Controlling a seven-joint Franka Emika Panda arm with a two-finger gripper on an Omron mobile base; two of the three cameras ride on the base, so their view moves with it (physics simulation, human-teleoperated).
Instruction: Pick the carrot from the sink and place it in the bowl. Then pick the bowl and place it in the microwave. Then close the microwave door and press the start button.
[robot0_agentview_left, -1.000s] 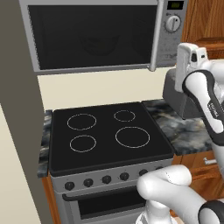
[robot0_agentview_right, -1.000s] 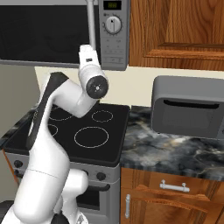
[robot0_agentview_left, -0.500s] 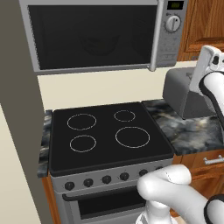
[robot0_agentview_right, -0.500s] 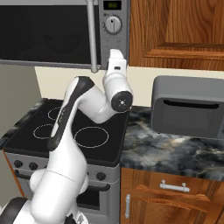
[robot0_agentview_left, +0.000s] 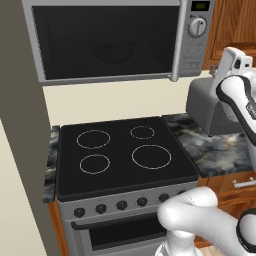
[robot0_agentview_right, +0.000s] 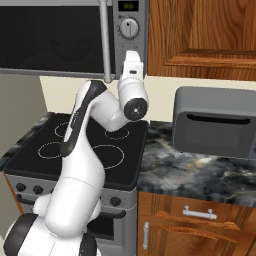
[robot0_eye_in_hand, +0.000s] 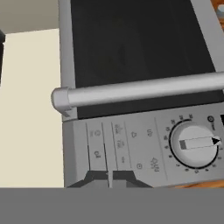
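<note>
The big grey-silver box microwave (robot0_agentview_left: 120, 37) sits up over the black glass stovetop (robot0_agentview_left: 122, 155), its dark-windowed door (robot0_agentview_left: 107, 40) already shut, with the carrot and bowl presumably inside, though the glass is too dark to tell. The gripper (robot0_eye_in_hand: 110, 177) is pinched fully closed on nothing, right at the control panel (robot0_eye_in_hand: 144, 148). Risk: the tips hit the round dial (robot0_eye_in_hand: 195, 143) or the silver bar handle (robot0_eye_in_hand: 140, 89) instead of start. A marbled black-and-white counter (robot0_agentview_right: 200, 172) and wooden cabinets (robot0_agentview_right: 200, 30) sit to the right.
</note>
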